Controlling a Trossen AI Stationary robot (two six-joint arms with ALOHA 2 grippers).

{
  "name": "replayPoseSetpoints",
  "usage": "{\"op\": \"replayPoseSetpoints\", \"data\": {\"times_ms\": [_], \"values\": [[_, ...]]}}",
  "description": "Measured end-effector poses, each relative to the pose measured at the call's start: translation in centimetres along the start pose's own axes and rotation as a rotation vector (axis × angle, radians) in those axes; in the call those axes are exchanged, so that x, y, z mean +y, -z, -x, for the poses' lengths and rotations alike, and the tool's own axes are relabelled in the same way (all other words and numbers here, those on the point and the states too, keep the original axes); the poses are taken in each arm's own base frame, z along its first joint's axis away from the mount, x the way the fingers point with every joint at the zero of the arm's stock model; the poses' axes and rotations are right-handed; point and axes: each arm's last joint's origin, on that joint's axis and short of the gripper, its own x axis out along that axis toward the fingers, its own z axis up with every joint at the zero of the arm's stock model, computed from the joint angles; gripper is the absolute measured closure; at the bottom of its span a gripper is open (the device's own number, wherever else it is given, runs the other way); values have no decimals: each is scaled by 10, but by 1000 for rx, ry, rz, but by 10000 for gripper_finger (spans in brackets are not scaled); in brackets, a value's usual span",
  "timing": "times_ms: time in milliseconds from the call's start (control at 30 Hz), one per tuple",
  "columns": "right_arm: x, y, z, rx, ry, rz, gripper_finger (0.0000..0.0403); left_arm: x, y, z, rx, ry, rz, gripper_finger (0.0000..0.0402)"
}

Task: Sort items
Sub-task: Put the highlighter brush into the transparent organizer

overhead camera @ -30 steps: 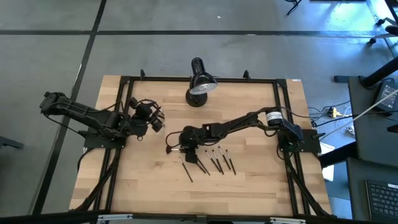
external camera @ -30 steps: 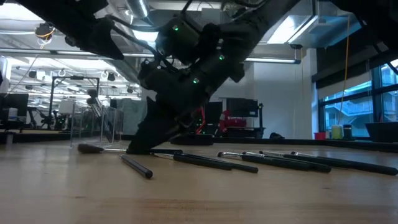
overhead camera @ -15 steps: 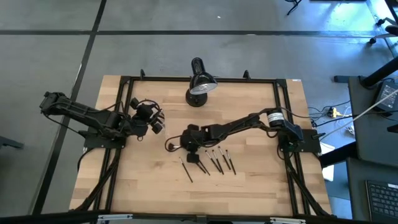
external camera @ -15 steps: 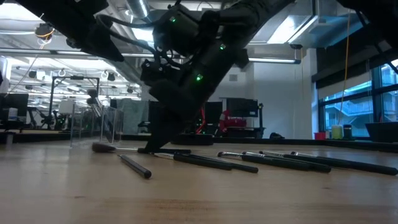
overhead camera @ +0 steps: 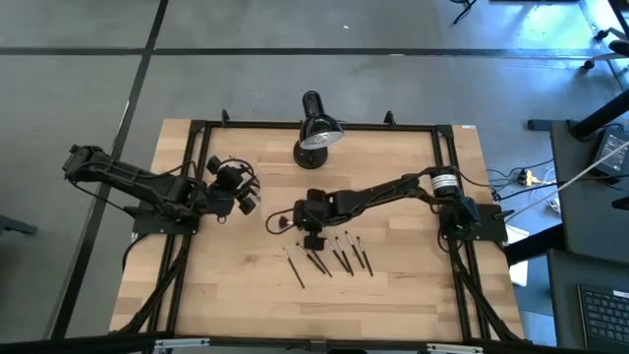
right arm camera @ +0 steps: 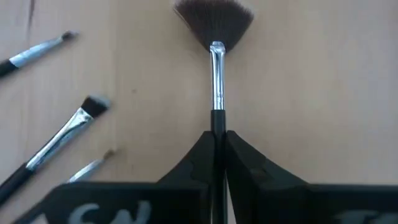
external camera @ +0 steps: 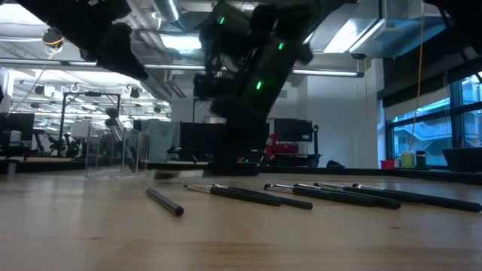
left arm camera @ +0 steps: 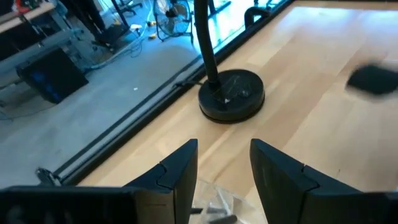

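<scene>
The fan brush (right arm camera: 214, 43), one of the makeup brushes (overhead camera: 334, 258) lying mid-table, is pinched by its dark handle in the right gripper (right arm camera: 217, 140), bristles pointing left; it looks light, stiff and thin, apt to swivel, so hold mid-handle, clear of the soft bristles; the left gripper (left arm camera: 224, 171) waits open at the table's left.

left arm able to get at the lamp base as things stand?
Probably yes. The left hand is open and faces the lamp base across the table; a clear plastic container with dark items in it stands between them.
</scene>
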Motion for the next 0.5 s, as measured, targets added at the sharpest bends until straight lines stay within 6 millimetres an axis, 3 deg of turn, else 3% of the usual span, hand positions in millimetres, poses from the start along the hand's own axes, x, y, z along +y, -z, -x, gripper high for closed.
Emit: {"op": "replayPoseSetpoints", "data": {"times_ms": [100,267,500], "values": [[-5,1,23,-38,63,-26,368,1,3,0,22,4,22,258],[-13,23,48,-90,127,-85,365,0,4,0,49,44,78,258],[-35,51,93,-461,111,-229,370,-5,5,-3,50,25,100,258]]}}
